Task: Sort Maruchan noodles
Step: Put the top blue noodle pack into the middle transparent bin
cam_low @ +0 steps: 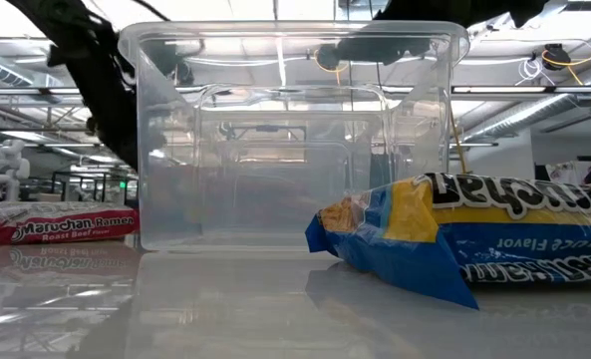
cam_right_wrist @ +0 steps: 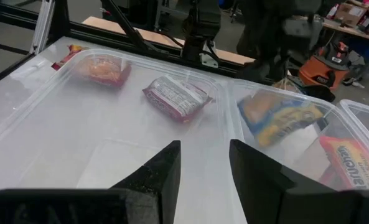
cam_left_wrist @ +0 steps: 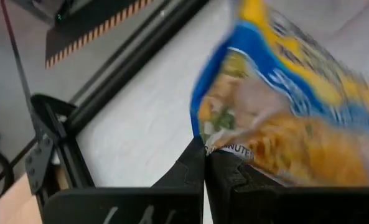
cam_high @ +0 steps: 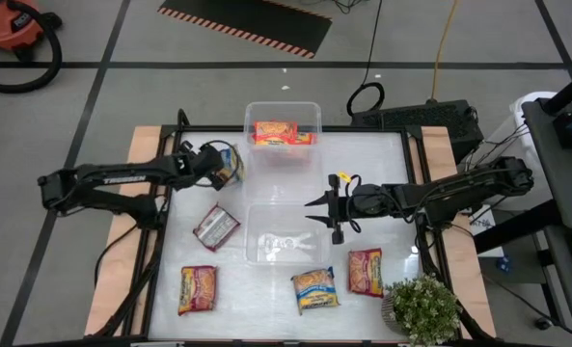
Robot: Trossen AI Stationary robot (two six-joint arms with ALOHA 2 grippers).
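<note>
my left pincer (cam_high: 211, 162) is pinched tight on the edge of a blue-yellow noodle packet (cam_high: 230, 164), held up over the table's left side, just left of the far clear bin (cam_high: 283, 114), where an orange packet (cam_high: 276, 133) lies. my right pincer (cam_high: 316, 205) hangs with its fingers apart and empty over the near clear bin (cam_high: 284, 233). other packets lie along the table's near edge.
</note>
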